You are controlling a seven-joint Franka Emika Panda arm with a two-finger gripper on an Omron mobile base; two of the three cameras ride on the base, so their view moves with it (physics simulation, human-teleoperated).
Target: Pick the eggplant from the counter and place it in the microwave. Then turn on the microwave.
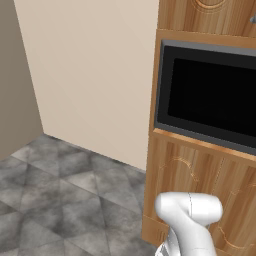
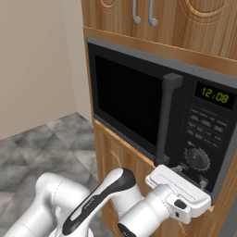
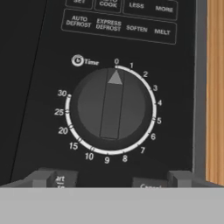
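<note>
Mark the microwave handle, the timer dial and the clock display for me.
microwave handle [image 2: 165, 121]: right base view, mid-shaft of the vertical bar.
timer dial [image 3: 111, 108]: hand view, centre ridge of the knob, pointer at zero.
clock display [image 2: 215, 96]: right base view, on the green digits.

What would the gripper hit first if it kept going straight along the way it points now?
Most likely the microwave control panel: the open gripper faces the timer dial, with its fingertips near the buttons just below it. The remaining gap is unclear.

The arm [image 2: 99, 196] reaches forward, its pincer [image 2: 191, 177] spread wide, holding nothing.
</note>
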